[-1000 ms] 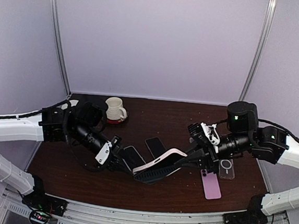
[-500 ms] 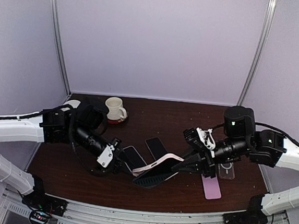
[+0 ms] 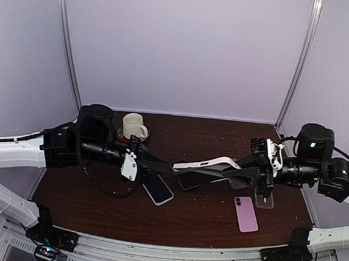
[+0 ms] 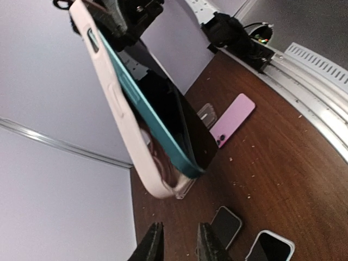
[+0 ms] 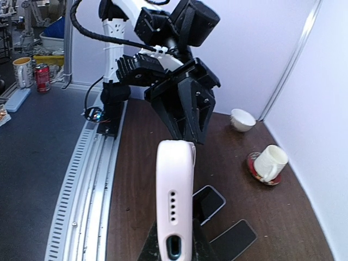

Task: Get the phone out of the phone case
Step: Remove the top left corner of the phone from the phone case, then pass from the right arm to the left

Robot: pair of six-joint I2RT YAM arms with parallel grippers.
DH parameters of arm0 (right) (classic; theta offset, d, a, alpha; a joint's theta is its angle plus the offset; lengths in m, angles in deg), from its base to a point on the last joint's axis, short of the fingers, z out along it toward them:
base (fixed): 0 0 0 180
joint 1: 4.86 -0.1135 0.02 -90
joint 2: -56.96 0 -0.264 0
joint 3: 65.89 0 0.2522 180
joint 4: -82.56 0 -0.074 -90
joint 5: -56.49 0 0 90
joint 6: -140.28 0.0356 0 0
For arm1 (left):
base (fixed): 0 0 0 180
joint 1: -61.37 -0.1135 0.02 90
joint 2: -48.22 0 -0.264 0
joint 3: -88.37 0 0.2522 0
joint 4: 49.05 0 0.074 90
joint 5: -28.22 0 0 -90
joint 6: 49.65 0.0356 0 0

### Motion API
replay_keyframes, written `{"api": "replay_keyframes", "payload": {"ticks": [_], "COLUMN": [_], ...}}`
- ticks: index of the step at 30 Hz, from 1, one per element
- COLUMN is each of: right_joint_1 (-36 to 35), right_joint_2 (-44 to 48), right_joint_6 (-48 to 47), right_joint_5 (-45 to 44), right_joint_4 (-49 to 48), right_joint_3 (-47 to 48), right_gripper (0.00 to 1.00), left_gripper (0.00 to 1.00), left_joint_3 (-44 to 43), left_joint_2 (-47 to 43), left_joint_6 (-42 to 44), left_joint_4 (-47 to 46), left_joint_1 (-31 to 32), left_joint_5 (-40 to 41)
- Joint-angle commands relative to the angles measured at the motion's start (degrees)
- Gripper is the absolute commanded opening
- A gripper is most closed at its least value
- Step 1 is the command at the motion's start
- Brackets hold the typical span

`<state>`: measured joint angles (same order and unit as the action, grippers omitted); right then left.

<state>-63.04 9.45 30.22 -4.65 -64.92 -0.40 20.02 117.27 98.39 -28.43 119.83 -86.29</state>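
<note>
My right gripper [image 3: 242,169] is shut on one end of a pale pink phone case [image 3: 207,164] and holds it level above the table. In the left wrist view the teal-edged phone [image 4: 159,132] with its black screen stands partly peeled out of the case [image 4: 120,111]. The right wrist view shows the case [image 5: 175,185] end on, between my right gripper's [image 5: 174,246] jaws. My left gripper [image 3: 159,164] is open and empty, just off the case's free end. Its fingers [image 4: 153,246] show nothing between them.
A white mug [image 3: 134,127] on a red coaster stands at the back left. On the table lie a white-rimmed phone [image 3: 158,189], a black phone [image 3: 186,180], a pink phone [image 3: 245,213] and a clear case [image 3: 264,197]. A white bowl [image 5: 242,119] sits near the mug.
Both arms have risen. My right gripper has raised the case a little higher and drawn it right. My left gripper has moved up and back from the case's low end.
</note>
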Motion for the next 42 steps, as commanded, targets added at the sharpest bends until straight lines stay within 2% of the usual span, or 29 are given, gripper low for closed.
{"api": "replay_keyframes", "payload": {"ticks": [1,6,10,15,26,42], "right_joint_1": [0.9,0.89,0.86,0.79,0.21,-1.13], "right_joint_2": [5.2,7.23,7.45,7.31,5.26,3.8], "right_joint_6": [-4.17,-6.01,-6.24,-6.21,-7.1,-6.12], "right_joint_5": [-9.66,-11.49,-9.27,-7.83,-4.54,-0.47], "right_joint_4": [-4.71,-6.08,-8.0,-10.98,-12.31,-13.3], "right_joint_3": [-0.46,-1.39,-1.91,-2.9,-2.08,-0.93], "right_gripper": [0.0,0.0,0.0,0.0,0.0,0.0], "left_gripper": [0.23,0.23,0.24,0.24,0.24,0.27], "left_joint_3": [1.01,1.18,-0.65,-2.25,-3.82,-4.12], "left_joint_2": [-2.7,-4.26,-3.0,-1.12,2.35,3.69], "left_joint_6": [-2.42,-5.29,-9.6,-13.5,-20.85,-22.27], "left_joint_4": [-9.59,-10.71,-10.04,-9.62,-12.33,-12.4], "left_joint_1": [-1.77,-2.16,-2.12,-2.13,-2.16,-2.13], "left_joint_5": [4.79,-1.4,-9.43,-14.75,-14.4,-13.36]}}
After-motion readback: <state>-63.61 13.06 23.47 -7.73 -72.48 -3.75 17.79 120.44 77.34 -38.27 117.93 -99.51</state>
